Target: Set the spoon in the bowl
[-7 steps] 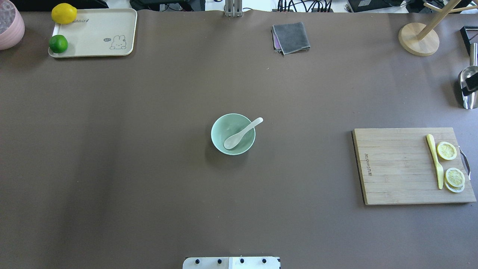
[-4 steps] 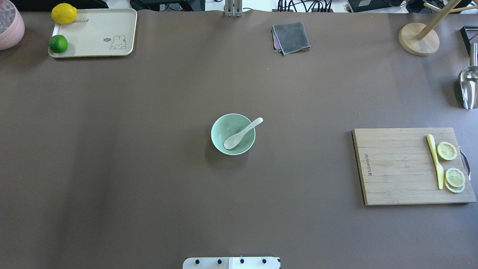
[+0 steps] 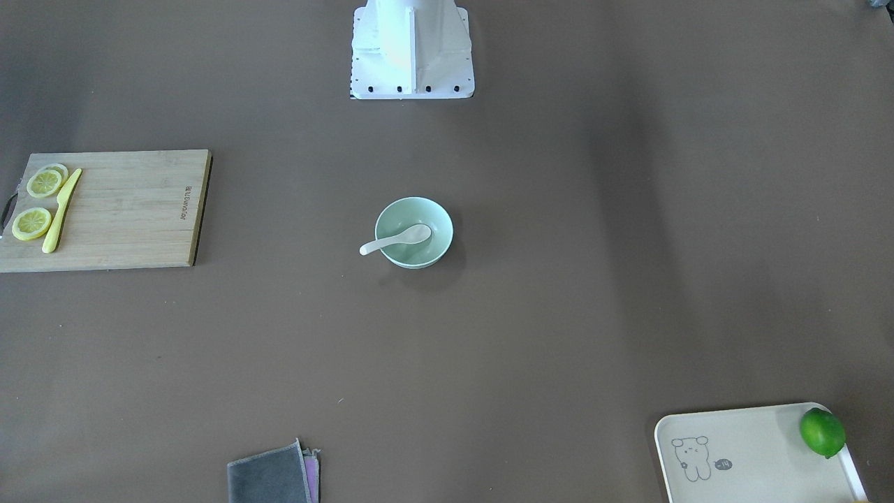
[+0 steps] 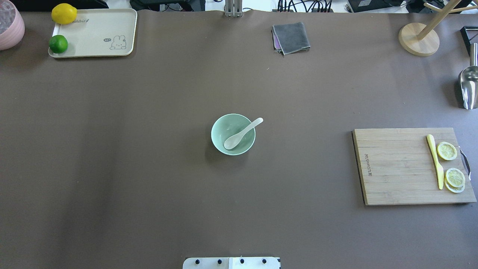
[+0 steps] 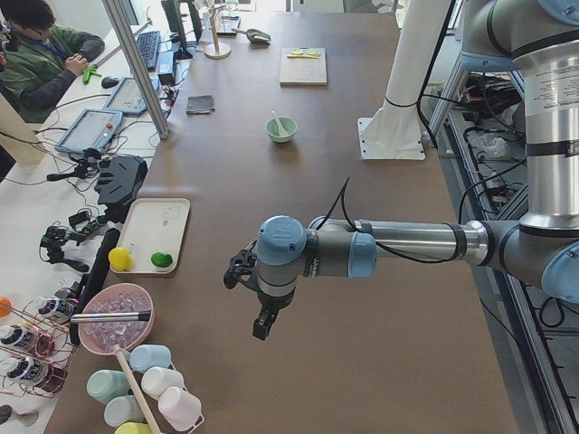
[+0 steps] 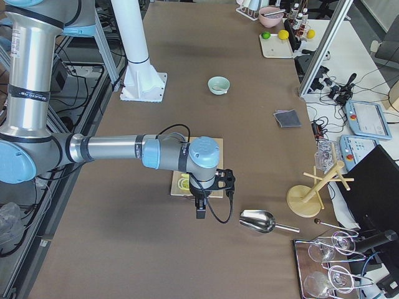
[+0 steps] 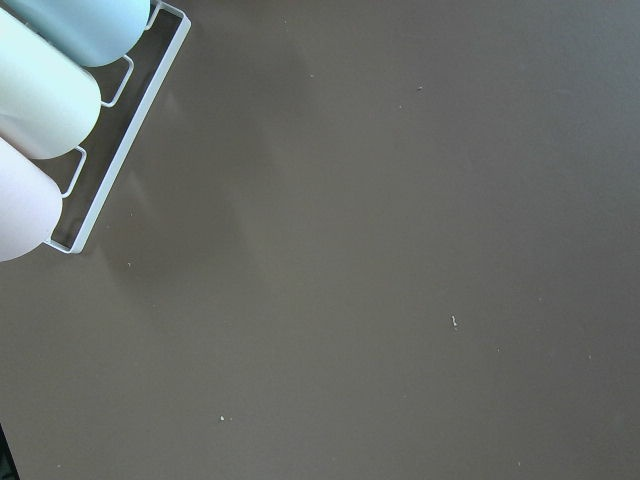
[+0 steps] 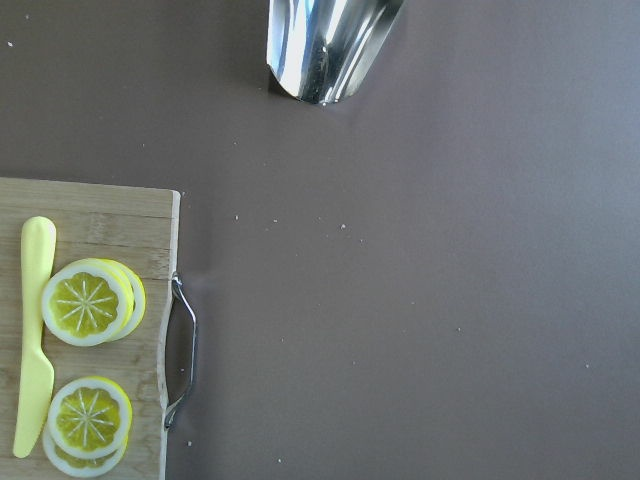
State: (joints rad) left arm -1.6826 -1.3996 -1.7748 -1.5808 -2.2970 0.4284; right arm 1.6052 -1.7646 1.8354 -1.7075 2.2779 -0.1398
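Spoon (image 4: 242, 133) in bowl (image 4: 221, 127), scoop seemingly touching bottom.

spoon (image 4: 243, 133) lies in bowl (image 4: 217, 127); cutting board (image 4: 396, 168) well apart on robot's right.

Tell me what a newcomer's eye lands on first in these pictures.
The mint bowl sits alone at the table's middle, with the white spoon lying in it, scoop inside and handle out over the rim. Next comes the board on the robot's right, carrying lemon slices and a yellow knife.
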